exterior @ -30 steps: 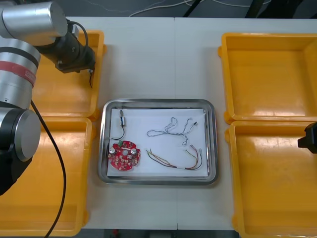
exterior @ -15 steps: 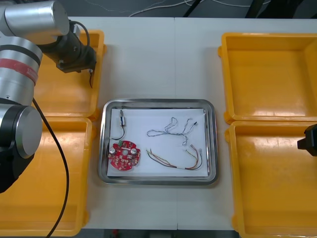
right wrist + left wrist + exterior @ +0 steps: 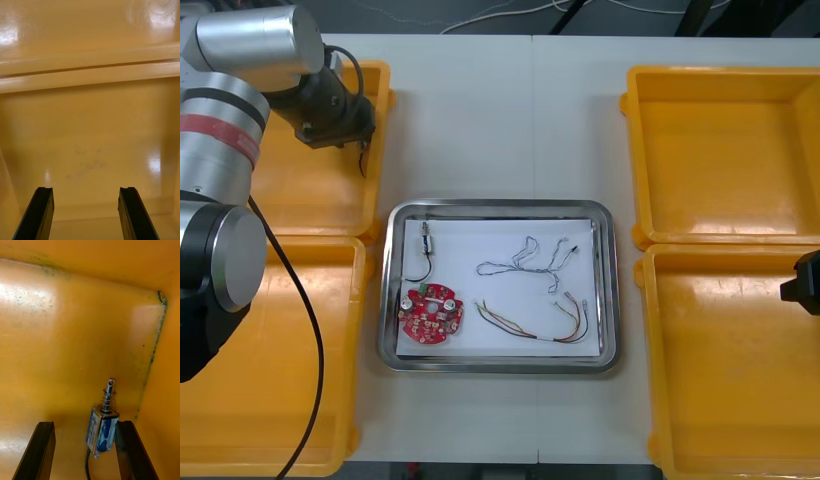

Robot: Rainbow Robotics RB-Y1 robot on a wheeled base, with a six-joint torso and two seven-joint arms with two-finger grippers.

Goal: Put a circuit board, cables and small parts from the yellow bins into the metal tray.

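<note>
My left gripper (image 3: 85,423) stands open, low inside the far left yellow bin (image 3: 300,195). A small metal part (image 3: 102,425) with a blue label and a sprung pin lies between its fingers, close against one finger (image 3: 127,442) and near the bin's corner. In the front view the left gripper (image 3: 338,118) is at that bin's right side. The metal tray (image 3: 500,207) holds a round red circuit board (image 3: 431,316), a blue and white cable (image 3: 530,257), a red and yellow cable (image 3: 540,322) and a small metal part (image 3: 425,240) with a black lead.
My right gripper (image 3: 85,188) hangs open over the bare floor of the near right yellow bin (image 3: 730,380), at the right edge in the front view (image 3: 802,280). The far right bin (image 3: 720,150) and near left bin (image 3: 260,400) flank the tray.
The left arm has shifted very slightly over the far left bin. The tray's contents and the right arm have not moved.
</note>
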